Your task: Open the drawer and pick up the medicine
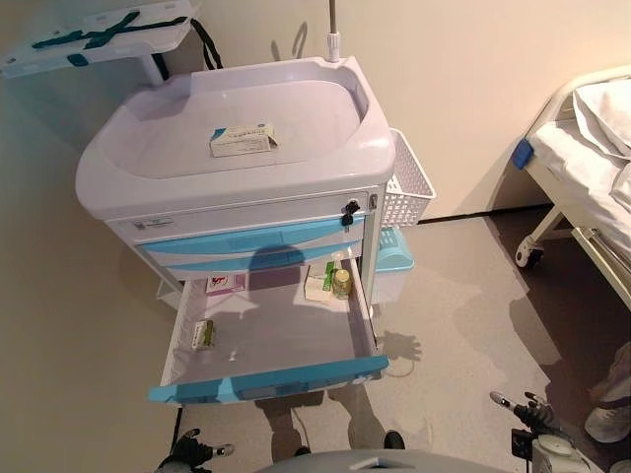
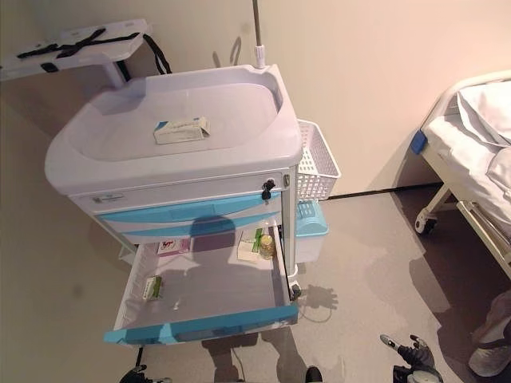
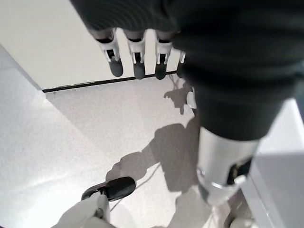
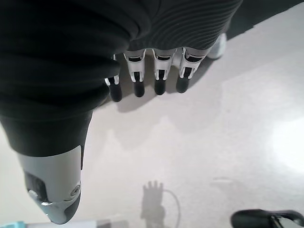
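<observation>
A white and blue medical cart (image 1: 237, 177) stands against the wall. Its lowest drawer (image 1: 266, 340) is pulled out. Inside lie a small green-white box (image 1: 203, 334) at the left, a green-white box (image 1: 318, 280) and a small jar (image 1: 341, 284) at the back right, and a pink-white packet (image 1: 225, 284) at the back left. A white medicine box (image 1: 243, 139) lies on the cart top. My left hand (image 1: 193, 453) hangs low by the drawer front, fingers relaxed, empty. My right hand (image 1: 532, 414) hangs low at the right, fingers relaxed, empty.
A white wire basket (image 1: 406, 182) hangs on the cart's right side, a light blue bin (image 1: 394, 254) below it. A bed (image 1: 582, 168) stands at the right. A person's shoe (image 1: 609, 419) shows at the lower right. A tray table (image 1: 94, 34) is at the back left.
</observation>
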Motion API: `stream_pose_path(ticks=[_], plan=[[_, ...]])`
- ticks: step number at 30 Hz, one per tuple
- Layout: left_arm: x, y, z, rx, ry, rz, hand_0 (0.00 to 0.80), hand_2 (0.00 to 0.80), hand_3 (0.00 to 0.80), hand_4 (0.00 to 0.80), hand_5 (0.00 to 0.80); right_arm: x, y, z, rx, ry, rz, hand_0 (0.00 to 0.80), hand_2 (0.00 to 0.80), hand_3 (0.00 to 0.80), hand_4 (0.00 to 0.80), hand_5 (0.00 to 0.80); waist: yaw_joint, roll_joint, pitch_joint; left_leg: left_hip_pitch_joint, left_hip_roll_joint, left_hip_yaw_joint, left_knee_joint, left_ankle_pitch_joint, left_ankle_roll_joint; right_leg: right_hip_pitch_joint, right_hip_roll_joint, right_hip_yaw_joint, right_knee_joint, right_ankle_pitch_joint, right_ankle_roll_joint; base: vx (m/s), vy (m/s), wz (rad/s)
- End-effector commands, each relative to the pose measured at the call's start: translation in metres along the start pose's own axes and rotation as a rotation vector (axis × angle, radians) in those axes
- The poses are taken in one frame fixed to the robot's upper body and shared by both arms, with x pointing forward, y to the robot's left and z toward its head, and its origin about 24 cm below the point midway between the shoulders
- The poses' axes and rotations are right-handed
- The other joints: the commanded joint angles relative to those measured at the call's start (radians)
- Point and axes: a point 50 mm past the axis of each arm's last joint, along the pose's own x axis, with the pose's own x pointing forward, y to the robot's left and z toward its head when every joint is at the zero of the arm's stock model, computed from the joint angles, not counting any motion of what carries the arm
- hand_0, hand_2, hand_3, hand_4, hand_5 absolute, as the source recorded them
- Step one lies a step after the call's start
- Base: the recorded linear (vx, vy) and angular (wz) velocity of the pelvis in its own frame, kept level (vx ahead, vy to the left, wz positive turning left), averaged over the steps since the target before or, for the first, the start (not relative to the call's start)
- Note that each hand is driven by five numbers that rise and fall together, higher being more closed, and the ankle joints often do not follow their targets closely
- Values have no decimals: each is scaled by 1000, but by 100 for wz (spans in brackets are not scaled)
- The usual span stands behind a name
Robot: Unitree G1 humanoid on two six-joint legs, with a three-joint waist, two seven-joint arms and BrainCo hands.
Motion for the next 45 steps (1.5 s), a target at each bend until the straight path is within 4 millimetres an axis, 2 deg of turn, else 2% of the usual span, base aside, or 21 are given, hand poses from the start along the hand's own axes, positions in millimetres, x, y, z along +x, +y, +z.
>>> stream_pose_path(ticks=[1, 5, 7, 10, 15, 16, 18, 19, 22, 23, 30, 35, 41, 45], plan=[[4, 25, 22, 88, -78, 49, 0, 0, 0, 0, 0, 6, 4, 26, -8, -74, 13, 0, 0, 0, 0, 0, -12, -42, 13, -55, -49, -7, 15, -12, 20, -25, -21, -20, 31, -5, 57, -15, -1, -7], [6, 21, 37, 187, -121, 23, 0, 0, 0, 0, 0, 7, 8, 30, -27, -75, 30, 0, 0, 0, 0, 0, -22, -37, 26, -62, -53, -1, 16, -11, 22, -39, -23, -11, 33, 0, 59, -6, 6, -10], [7, 19, 51, 295, -163, 12, 0, 0, 0, 0, 0, 7, 11, 31, -40, -77, 42, 0, 0, 0, 0, 0, -29, -35, 35, -65, -55, 2, 18, -13, 24, -48, -23, -2, 36, 2, 60, -6, 9, -6], [6, 18, 61, 342, -197, 7, 0, 0, 0, 0, 0, 7, 11, 29, -48, -69, 43, 0, 0, 0, 0, 0, -33, -35, 40, -68, -56, 7, 17, -14, 25, -53, -24, 4, 36, 4, 61, 0, 0, 0], [5, 20, 92, 421, -293, 8, 0, 0, 0, 0, 0, 8, 8, 19, -74, -8, 47, 0, 0, 0, 0, 0, -44, -31, 54, -79, -61, 14, 21, -15, 28, -73, -25, 11, 51, 2, 62, 2, 6, -7], [5, 20, 93, 421, -294, 8, 0, 0, 0, 0, 0, 8, 8, 19, -73, -8, 47, 0, 0, 0, 0, 0, -43, -31, 54, -79, -61, 14, 21, -15, 28, -74, -25, 11, 51, 2, 62, -1, -1, -4], [5, 20, 101, 460, -312, 10, 0, 0, 0, 0, 0, 8, 7, 11, -85, 33, 49, 0, 0, 0, 0, 0, -47, -30, 56, -77, -61, 13, 18, -14, 27, -73, -27, 11, 53, 1, 63, 19, -5, -3], [5, 19, 108, 476, -329, 5, 0, 0, 0, 0, 0, 6, 6, -1, -86, 85, 53, 0, 0, 0, 0, 0, -51, -27, 53, -72, -61, 14, 15, -16, 27, -68, -28, 8, 51, -1, 64, 36, -5, 0], [4, 19, 112, 492, -341, 1, 0, 0, 0, 0, 0, 5, 4, -11, -92, 122, 58, 0, 0, 0, 0, 0, -55, -26, 50, -66, -62, 14, 15, -21, 28, -63, -29, 10, 52, -3, 64, 35, -6, 0], [3, 20, 118, 494, -357, 2, 0, 0, 0, 0, 0, 3, 1, -21, -103, 163, 58, 0, 0, 0, 0, 0, -59, -22, 48, -61, -63, 14, 15, -24, 28, -59, -30, 10, 52, -5, 64, 39, -4, 1], [2, 19, 127, 505, -378, -9, 0, 0, 0, 0, 0, -2, -9, -39, -146, 245, 50, 0, 0, 0, 0, 0, -71, -7, 47, -50, -63, 18, 14, -29, 28, -52, -32, 12, 51, -8, 64, 21, 3, 0], [1, 24, 138, 512, -406, 9, 0, 0, 0, 0, 0, -1, -12, -40, -161, 254, 46, 0, 0, 0, 0, 0, -81, 2, 57, -54, -63, 20, 13, -27, 27, -60, -32, 17, 53, -10, 64, 0, 0, 0], [-5, 33, 164, 517, -471, 53, 0, 0, 0, 0, 0, 0, -14, -37, -167, 252, 41, 0, 0, 0, 0, 0, -95, 7, 85, -81, -65, 24, 12, -19, 28, -95, -33, 28, 61, -5, 63, -10, 2, -2], [-6, 36, 174, 515, -490, 71, 0, 0, 0, 0, 0, 0, -13, -36, -167, 247, 43, 0, 0, 0, 0, 0, -101, 10, 99, -90, -67, 30, 14, -18, 29, -107, -33, 34, 62, -2, 64, -16, 13, -3]])
